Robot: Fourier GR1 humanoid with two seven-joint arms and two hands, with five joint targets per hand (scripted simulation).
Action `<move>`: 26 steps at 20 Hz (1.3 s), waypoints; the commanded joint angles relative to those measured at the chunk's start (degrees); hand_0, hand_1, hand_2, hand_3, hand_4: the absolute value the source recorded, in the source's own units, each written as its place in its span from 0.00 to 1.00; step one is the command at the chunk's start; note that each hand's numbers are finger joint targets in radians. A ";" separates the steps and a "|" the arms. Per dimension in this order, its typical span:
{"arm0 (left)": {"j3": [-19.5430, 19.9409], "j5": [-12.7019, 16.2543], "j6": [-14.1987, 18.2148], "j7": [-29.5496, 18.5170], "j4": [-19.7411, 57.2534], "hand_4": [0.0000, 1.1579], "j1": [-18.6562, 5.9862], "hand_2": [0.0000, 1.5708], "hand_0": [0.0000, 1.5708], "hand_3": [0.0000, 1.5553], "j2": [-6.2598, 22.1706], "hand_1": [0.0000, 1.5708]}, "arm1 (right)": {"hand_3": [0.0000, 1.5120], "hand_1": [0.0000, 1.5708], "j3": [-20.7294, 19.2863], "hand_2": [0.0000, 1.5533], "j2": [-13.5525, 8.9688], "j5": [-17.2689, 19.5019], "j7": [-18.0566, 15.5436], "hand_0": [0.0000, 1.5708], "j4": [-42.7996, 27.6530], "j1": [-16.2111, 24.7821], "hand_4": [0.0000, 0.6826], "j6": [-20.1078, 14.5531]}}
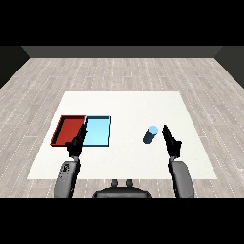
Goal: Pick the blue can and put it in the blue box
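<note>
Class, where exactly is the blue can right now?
In the head view, the blue can stands on the table's right half, just left of the right hand, well right of the blue tray.

No lettering, number, brand or sign can be read anywhere from where I stand. The blue can point(150, 135) shows a plain blue side and a paler top with no label, and the red tray point(61, 129) and the light blue tray point(107, 131) are bare colour on wall and floor alike. The white table point(124, 105), the grey forearms and the black hands carry no markings that can be made out either.
</note>
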 commanded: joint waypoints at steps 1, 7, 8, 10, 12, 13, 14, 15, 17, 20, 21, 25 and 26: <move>0.39 -0.46 -0.59 -0.04 0.50 0.00 0.00 0.00 0.00 0.00 -0.12 0.00 | 0.00 0.00 -2.99 0.00 -0.89 -2.58 -2.22 0.00 1.78 -1.51 0.00 3.12; 2.26 3.90 -1.29 -11.38 -4.93 0.00 -2.65 0.00 0.00 0.00 -2.64 0.00 | 0.00 0.00 -8.93 0.00 -2.22 -14.47 -10.58 0.00 3.20 -7.90 0.00 12.28; 2.81 4.46 -1.84 -13.20 -5.50 0.00 -2.23 0.00 0.00 0.00 -2.41 0.00 | 0.00 0.00 -11.82 0.00 -4.49 -16.70 -12.43 0.00 5.53 -8.06 0.00 14.62; 2.19 4.63 -1.95 -17.64 -4.02 0.00 -0.64 0.00 0.00 0.00 -4.13 0.00 | 0.00 0.00 -13.80 0.00 -6.16 -19.72 -14.38 0.00 6.97 -7.81 0.00 18.47; 2.93 4.76 -4.29 -24.60 1.14 0.00 -0.05 0.00 0.00 0.00 -3.79 0.00 | 0.00 0.00 -13.53 0.00 -6.70 -20.14 -14.69 0.00 8.96 -8.50 0.00 20.46; 5.28 7.07 -6.86 -25.93 1.16 0.00 1.07 0.00 0.00 0.00 -1.55 0.00 | 0.00 0.00 -13.96 0.00 -6.76 -20.29 -16.50 0.00 10.57 -8.08 0.00 21.48; 4.18 6.51 -5.54 -23.26 3.41 0.00 -2.43 0.00 0.00 0.00 -3.05 0.00 | 0.00 0.00 -15.21 0.00 -8.49 -19.84 -19.11 0.00 15.78 -10.41 0.00 23.21; 3.63 5.47 -6.81 -28.03 -0.11 0.00 3.78 0.00 0.00 0.00 -2.32 0.00 | 0.00 0.00 -15.04 0.00 -8.35 -19.20 -17.90 0.00 15.05 -11.37 0.00 21.67; 4.03 6.32 -4.96 -22.23 -2.04 0.00 0.17 0.00 0.00 0.00 -2.58 0.00 | 0.00 0.00 -15.49 0.00 -9.04 -19.09 -19.67 0.00 18.26 -12.45 0.00 23.20; 5.23 8.29 -8.26 -23.75 -1.00 0.00 1.90 0.00 0.00 0.00 -0.96 0.00 | 0.00 0.00 -16.72 0.00 -9.65 -19.19 -22.62 0.00 22.09 -13.55 0.00 24.24; 2.37 5.40 -4.53 -23.38 -0.15 0.00 0.39 0.00 0.00 0.00 -4.14 0.00 | 0.00 0.00 -16.54 0.00 -10.79 -20.31 -18.30 0.00 18.84 -13.32 0.00 24.34; 2.93 6.09 -4.65 -25.11 -1.39 0.00 2.71 0.00 0.00 0.00 -4.10 0.00 | 0.00 0.00 -14.92 0.00 -8.65 -18.07 -18.34 0.00 17.66 -12.11 0.00 21.39; 5.13 7.27 -6.06 -24.98 3.66 0.00 -1.33 0.00 0.00 0.00 -2.43 0.00 | 0.00 0.00 -15.66 0.00 -9.19 -16.46 -23.89 0.00 26.00 -14.63 0.00 22.86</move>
